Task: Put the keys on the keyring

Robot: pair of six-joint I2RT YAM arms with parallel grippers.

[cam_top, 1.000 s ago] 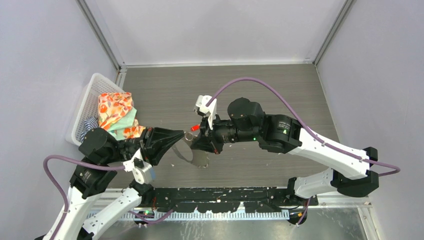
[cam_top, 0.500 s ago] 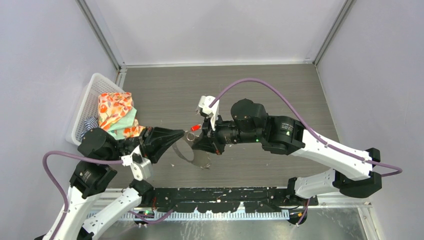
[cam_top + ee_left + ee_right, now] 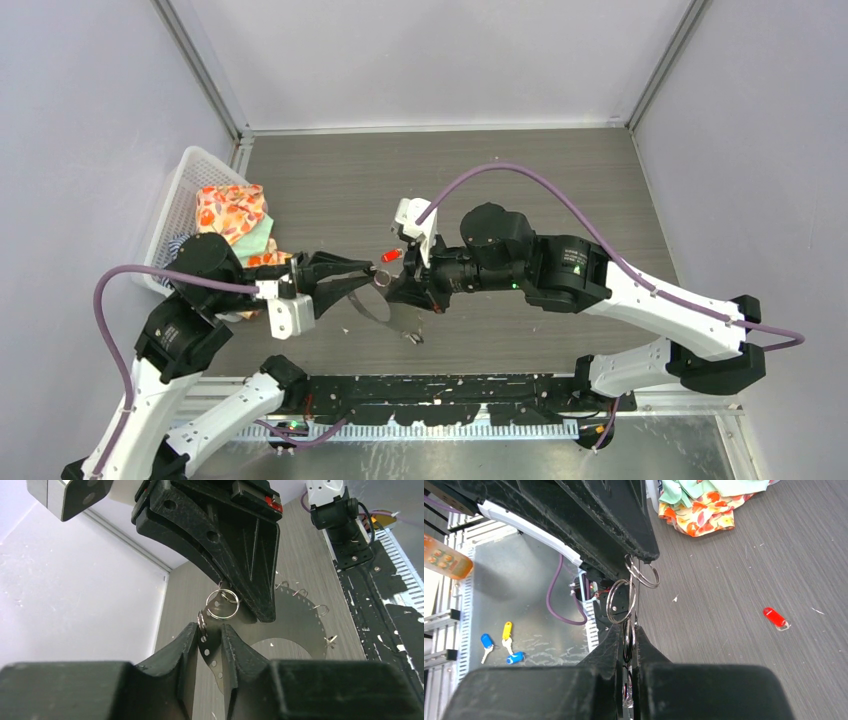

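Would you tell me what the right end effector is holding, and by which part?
The right end effector is shut on a thin grey curved plate with rings along its edge, pinched by its flat body; the red key lies loose.

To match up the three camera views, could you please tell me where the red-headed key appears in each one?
Top external: the red key lies on the table near the middle, just beyond the small silver ring.
Left wrist: the key is not in view; the ring sits near centre.
Right wrist: the key lies on the table at the right; the ring hangs left of centre.
Shared landmark: the small silver ring.
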